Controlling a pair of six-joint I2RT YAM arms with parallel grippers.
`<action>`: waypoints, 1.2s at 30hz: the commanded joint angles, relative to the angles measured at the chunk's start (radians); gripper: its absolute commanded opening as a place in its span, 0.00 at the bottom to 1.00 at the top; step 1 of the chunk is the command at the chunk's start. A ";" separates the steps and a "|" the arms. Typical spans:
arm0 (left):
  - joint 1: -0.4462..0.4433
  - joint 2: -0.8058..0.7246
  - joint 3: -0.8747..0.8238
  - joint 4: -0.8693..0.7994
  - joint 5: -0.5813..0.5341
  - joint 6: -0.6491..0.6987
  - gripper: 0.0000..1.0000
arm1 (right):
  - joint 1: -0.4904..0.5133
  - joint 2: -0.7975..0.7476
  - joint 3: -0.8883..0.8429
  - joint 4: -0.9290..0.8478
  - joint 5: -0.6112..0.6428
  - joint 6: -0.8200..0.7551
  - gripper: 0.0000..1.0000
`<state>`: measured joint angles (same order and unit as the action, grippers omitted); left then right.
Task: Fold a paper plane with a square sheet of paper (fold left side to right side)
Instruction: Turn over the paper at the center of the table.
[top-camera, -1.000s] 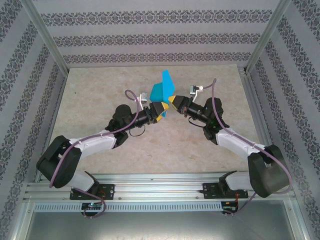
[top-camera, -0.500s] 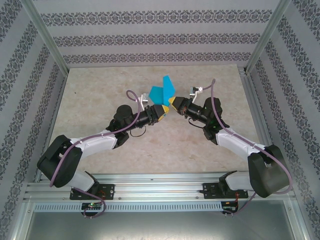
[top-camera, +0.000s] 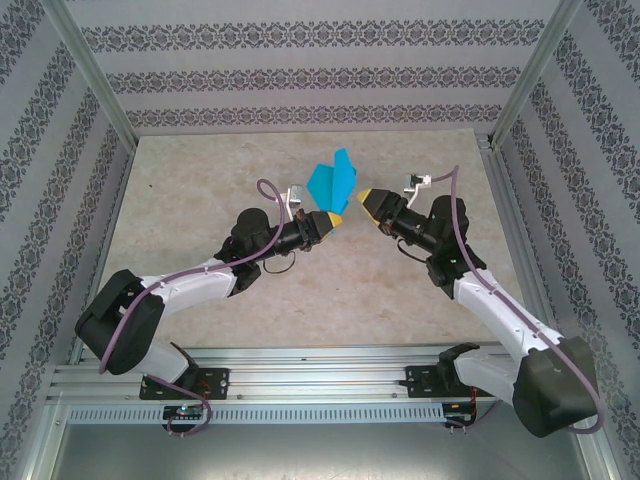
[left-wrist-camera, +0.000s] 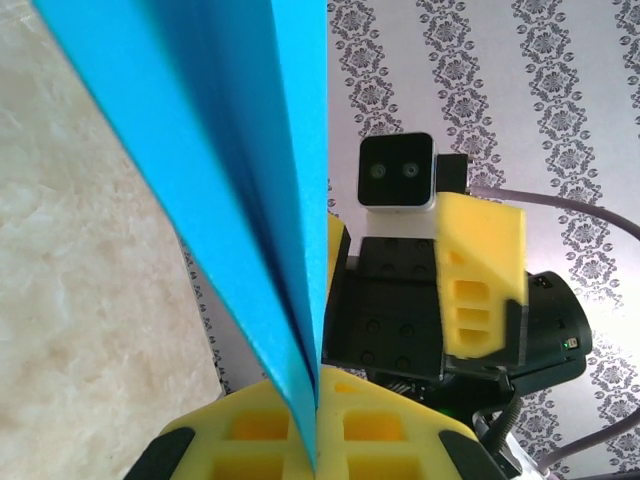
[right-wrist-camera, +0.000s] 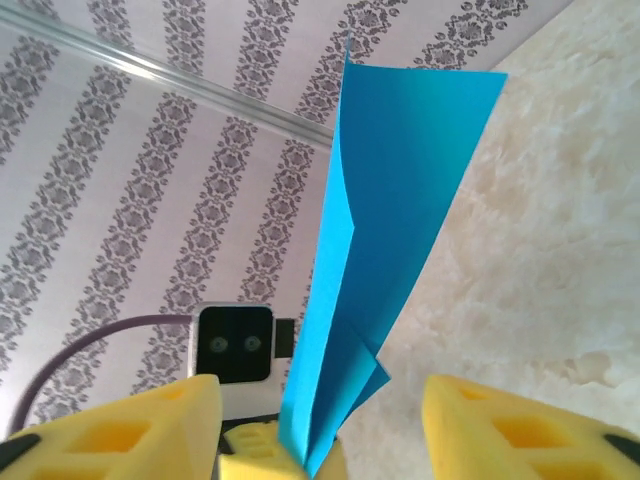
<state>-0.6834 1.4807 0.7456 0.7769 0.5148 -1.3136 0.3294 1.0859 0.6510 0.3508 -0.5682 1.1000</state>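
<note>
The left gripper has its 2 yellow foam jaws pressed fully together on the narrow lower end of the cyan-blue paper plane. In the left wrist view the layers run straight down into the seam between the pads. The right gripper faces it from just beside, its jaws spread apart and holding nothing. In the right wrist view its fingers stand either side of the paper without touching it.

Nothing lies between the 2 grippers apart from the paper itself. Each wrist camera looks at the other: the right wrist camera sits just past the paper's edge, and the left wrist camera peers out beside the sheet. A purple cable loops over the left wrist and another over the right. Below is the bare beige mottled worktop, closed in by patterned grey-and-white walls and aluminium posts.

The plane is plain and matte, several creased layers fanning wider away from the grip (1 loose flap shows near the bottom in the right wrist view). It rises from the left jaws, lifted clear of the worktop, leaning toward the back wall.
</note>
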 joint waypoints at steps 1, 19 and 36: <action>-0.016 0.004 0.030 -0.006 -0.007 0.037 0.00 | 0.022 0.018 -0.053 -0.004 0.013 0.046 0.65; -0.031 -0.002 0.049 -0.026 0.016 0.058 0.00 | 0.105 0.217 0.052 0.265 0.021 0.197 0.57; -0.031 -0.047 0.047 -0.163 0.019 0.159 0.39 | 0.048 0.153 0.063 0.121 0.027 0.124 0.00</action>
<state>-0.6987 1.4769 0.7681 0.6987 0.5190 -1.2343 0.4023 1.2915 0.6884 0.5655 -0.5507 1.3098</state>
